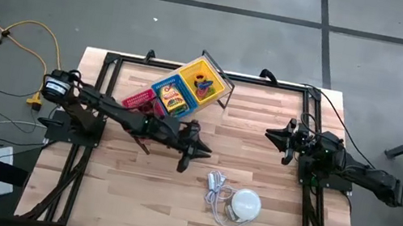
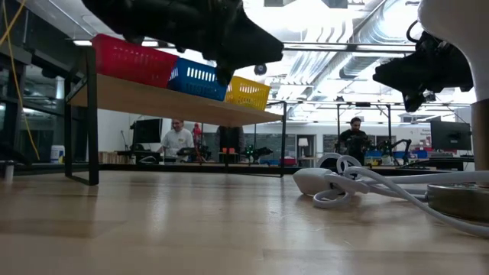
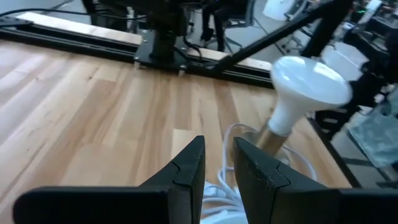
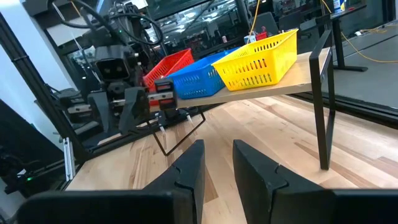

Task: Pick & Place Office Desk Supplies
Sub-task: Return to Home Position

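Where arm [image 1: 123, 115] crosses, red bin [image 1: 136, 100] hides.

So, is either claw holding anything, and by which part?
Nothing is held: the left claw, over the table's middle, and the right claw, at its right, are empty.

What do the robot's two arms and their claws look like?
The left arm and right arm are both black, slim and jointed. The left claw and right claw each have two matte black, angular fingers with stepped, flat inner faces.
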Robot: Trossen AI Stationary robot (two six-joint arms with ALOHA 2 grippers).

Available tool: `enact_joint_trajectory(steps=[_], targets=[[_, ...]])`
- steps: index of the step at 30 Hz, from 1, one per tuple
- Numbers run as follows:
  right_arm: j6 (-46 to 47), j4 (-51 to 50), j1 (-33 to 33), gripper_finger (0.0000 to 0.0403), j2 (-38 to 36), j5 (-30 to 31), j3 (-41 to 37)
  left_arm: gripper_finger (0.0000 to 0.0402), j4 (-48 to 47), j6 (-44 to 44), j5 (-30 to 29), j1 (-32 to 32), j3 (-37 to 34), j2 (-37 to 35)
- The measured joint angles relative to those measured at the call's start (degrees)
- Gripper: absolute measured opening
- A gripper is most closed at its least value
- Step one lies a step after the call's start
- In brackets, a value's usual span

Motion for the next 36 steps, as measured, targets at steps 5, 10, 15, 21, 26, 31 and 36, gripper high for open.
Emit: enact_joint_trajectory(steps=[5,10,15,21,26,31,36], targets=[[0.02,0.00,-0.01,0.0070,-0.02,0.02,0.00,0.0079,-0.50,0.52,1.52,0.60,-2.51,-4.25],[0.02,0.02,-0.01,0.0070,0.00,0.02,0.00,0.0079,-0.80,3.22,1.45,0.76,-8.33,-11.49],[0.00,0.04,-0.01,0.0070,0.00,0.02,0.00,0.0079,-0.50,4.63,1.41,0.75,-14.46,-19.28],[0.01,0.04,0.00,0.0070,0.00,-0.01,0.00,0.0079,2.78,6.55,1.25,0.77,-22.06,-28.16],[0.00,0.03,0.01,0.0070,-0.01,-0.02,0.00,0.0079,3.49,7.10,1.58,0.38,-23.50,-30.52],[0.00,0.03,-0.01,0.0070,-0.02,0.00,0.00,0.0079,3.87,8.45,2.09,-0.21,-23.50,-30.42],[0.00,0.02,-0.01,0.0070,-0.02,0.00,0.00,0.0079,4.88,8.31,1.48,-0.21,-23.50,-29.89]])
